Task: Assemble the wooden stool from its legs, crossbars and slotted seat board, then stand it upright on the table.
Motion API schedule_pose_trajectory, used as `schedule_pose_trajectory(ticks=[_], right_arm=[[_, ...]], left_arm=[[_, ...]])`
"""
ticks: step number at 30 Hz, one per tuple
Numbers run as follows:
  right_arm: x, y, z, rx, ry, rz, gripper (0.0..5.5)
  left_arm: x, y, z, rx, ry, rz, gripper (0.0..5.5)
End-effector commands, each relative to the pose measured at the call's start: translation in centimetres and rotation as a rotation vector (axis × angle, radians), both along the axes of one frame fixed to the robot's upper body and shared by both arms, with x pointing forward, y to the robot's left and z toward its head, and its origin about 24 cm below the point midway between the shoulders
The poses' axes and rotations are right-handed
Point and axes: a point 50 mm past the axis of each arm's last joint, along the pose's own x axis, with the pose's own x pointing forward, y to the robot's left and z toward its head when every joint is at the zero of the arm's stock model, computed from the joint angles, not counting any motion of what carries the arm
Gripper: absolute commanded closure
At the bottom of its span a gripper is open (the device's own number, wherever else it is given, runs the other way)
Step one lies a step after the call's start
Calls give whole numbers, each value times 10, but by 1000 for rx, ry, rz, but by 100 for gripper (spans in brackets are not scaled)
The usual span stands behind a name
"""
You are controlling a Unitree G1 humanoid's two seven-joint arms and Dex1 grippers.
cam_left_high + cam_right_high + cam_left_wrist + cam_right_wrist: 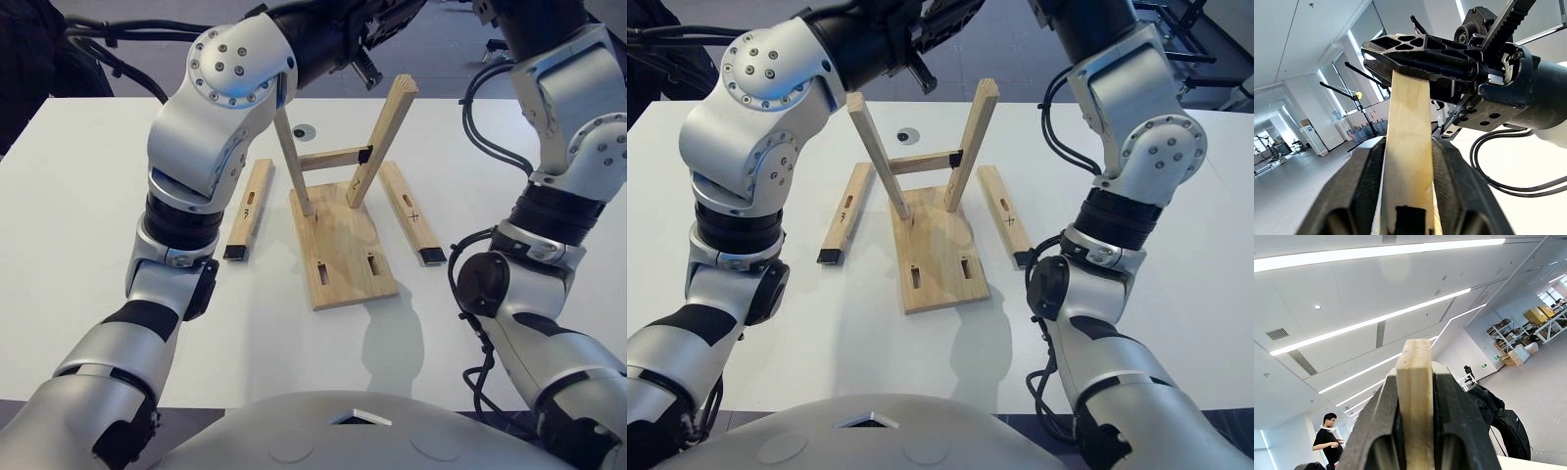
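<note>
The slotted seat board [343, 259] lies flat on the white table. Two legs [292, 162] [382, 142] stand tilted in its far slots, joined by a crossbar [333, 159]. Two loose slotted legs lie flat, one to the board's left [250, 208], one to its right [411, 211]. Both arms rise above the stool. In the left wrist view my left gripper [1406, 147] is shut on a wooden bar [1406, 122], whose far end reaches the right gripper's black fingers [1420, 49]. In the right wrist view my right gripper [1415, 382] is shut on a wooden bar [1414, 396], seen end-on.
A small round hole [304, 129] sits in the table [78, 196] behind the stool. Wide bare table lies left, right and in front of the board. My left elbow [220, 98] hangs close to the left upright leg.
</note>
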Motion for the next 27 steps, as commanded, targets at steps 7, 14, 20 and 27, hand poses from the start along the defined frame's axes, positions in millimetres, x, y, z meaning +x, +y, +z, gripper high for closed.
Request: schedule_pose_trajectory(ticks=[7,14,20,27], right_arm=[[-2,-9,1,-27,-10,-54,511],[7,-49,20,-70,-25,-260,511],[-8,-124,35,-247,-3,-507,511],[-16,-109,-110,-507,369,-418,511]], left_arm=[[-1,5,13,-14,8,-22,228],[-4,31,2,-50,138,-39,116],[11,101,25,-299,242,89,112],[25,154,12,-403,299,323,112]])
